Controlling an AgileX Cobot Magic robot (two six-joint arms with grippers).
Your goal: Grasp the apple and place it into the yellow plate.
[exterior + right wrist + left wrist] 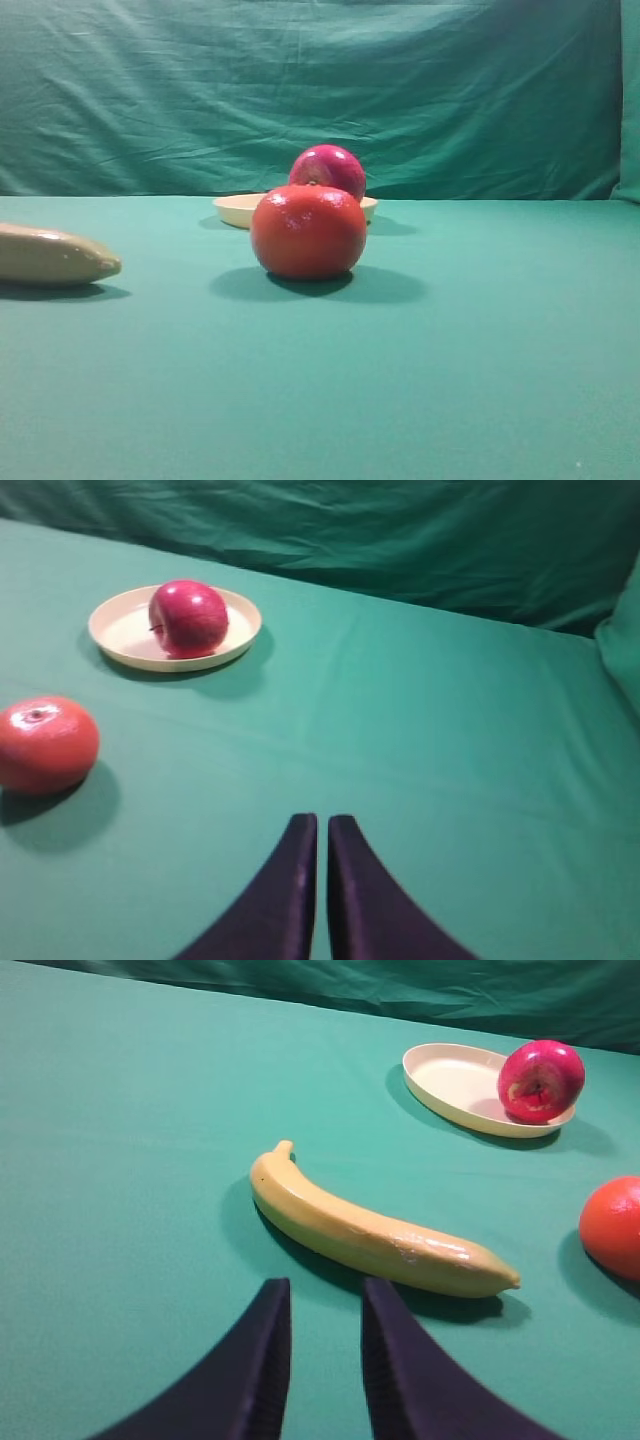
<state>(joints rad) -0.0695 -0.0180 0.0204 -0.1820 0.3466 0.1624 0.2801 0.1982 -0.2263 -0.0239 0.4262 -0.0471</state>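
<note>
The dark red apple (328,170) (541,1080) (188,617) rests inside the pale yellow plate (235,210) (450,1075) (115,630), toward one side of it. In the exterior view only the apple's top shows, behind an orange-red fruit. My left gripper (327,1295) hovers low over the cloth near the banana, its dark fingers apart and empty. My right gripper (316,825) is shut on nothing, well away from the plate. Neither gripper appears in the exterior view.
An orange-red tomato-like fruit (308,232) (612,1225) (45,745) stands in front of the plate. A pale banana (50,255) (375,1230) lies at the left, just ahead of my left fingers. Green cloth covers the table and the backdrop.
</note>
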